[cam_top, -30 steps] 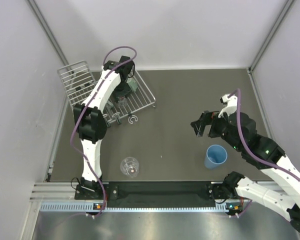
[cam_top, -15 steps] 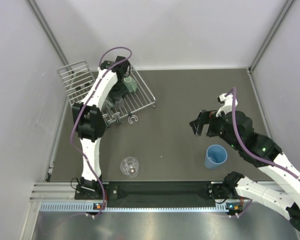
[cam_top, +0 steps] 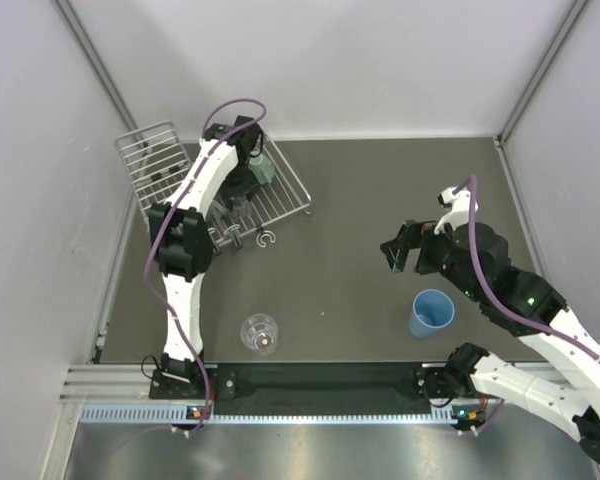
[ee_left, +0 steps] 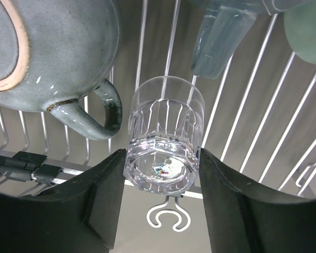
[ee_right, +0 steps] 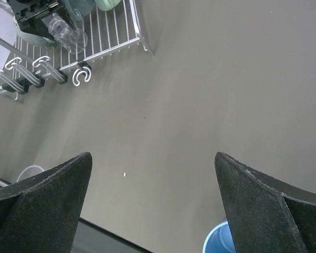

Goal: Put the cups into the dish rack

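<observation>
My left gripper (cam_top: 242, 196) is over the silver wire dish rack (cam_top: 292, 188), opening to let go of a small clear glass (ee_left: 166, 137), its base still between both fingers, rim toward the rack wires (ee_left: 253, 95). A grey-teal mug (ee_left: 47, 47) lies in the rack beside it. A mint-green mug (cam_top: 264, 172) lies further in. My right gripper (cam_top: 398, 250) is open and empty, above bare table. The blue tumbler (cam_top: 432, 312) stands just near-right of it and shows in the right wrist view (ee_right: 221, 241). A larger clear glass (cam_top: 260, 333) stands near the front edge. The cream cup is not visible.
The rack's raised slotted section (cam_top: 152, 155) stands at the far left by the wall. Small hooks (cam_top: 267, 239) stick out from the rack's near edge. A black rail (cam_top: 320, 380) runs along the table's near edge. Walls close in left, right and back.
My left wrist has shifted slightly over the rack with the glass still between the opening fingers. The right arm has barely moved.
</observation>
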`<state>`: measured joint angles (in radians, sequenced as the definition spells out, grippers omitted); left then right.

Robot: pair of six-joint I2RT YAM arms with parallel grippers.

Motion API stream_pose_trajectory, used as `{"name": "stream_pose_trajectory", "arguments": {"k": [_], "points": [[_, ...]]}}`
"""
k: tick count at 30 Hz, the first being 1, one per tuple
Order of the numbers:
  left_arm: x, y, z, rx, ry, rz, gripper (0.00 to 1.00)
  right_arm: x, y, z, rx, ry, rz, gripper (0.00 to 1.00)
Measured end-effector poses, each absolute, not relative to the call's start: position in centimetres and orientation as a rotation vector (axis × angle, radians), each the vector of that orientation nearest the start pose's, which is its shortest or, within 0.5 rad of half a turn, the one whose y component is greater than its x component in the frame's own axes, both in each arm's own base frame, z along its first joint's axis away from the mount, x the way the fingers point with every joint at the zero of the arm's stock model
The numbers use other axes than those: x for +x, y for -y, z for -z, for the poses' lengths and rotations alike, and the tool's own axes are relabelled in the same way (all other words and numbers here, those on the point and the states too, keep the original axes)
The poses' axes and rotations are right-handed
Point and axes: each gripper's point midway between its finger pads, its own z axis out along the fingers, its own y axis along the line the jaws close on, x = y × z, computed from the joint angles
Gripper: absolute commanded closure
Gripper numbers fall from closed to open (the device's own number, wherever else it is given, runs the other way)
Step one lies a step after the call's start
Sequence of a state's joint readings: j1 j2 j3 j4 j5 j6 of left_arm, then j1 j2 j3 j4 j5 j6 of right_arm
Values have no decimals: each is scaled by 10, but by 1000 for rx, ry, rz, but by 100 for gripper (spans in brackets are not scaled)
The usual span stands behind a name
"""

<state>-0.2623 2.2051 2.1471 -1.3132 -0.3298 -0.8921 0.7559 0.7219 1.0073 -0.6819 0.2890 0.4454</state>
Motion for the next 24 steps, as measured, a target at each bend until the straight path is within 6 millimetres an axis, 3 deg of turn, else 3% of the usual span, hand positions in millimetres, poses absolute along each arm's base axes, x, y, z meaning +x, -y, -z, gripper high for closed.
{"name": "stream_pose_trajectory", "arguments": {"k": [5, 12, 16, 20, 24], "points": [[440, 91, -121, -906, -2635, -236, 22, 207, -150, -285, -116, -1980, -506, 0], [440, 91, -121, -905, -2634, -236, 21, 206, -149, -286, -113, -1975, -509, 0], [446, 95, -132, -893, -2611, -206, 21, 206, -148, -287, -110, -1969, -513, 0], [451, 105, -149, -853, -2581, -154, 21, 206, -148, -288, -108, -1969, -515, 0], [445, 127, -166, -761, -2578, -110, 22, 205, -149, -288, -100, -1970, -520, 0]]}}
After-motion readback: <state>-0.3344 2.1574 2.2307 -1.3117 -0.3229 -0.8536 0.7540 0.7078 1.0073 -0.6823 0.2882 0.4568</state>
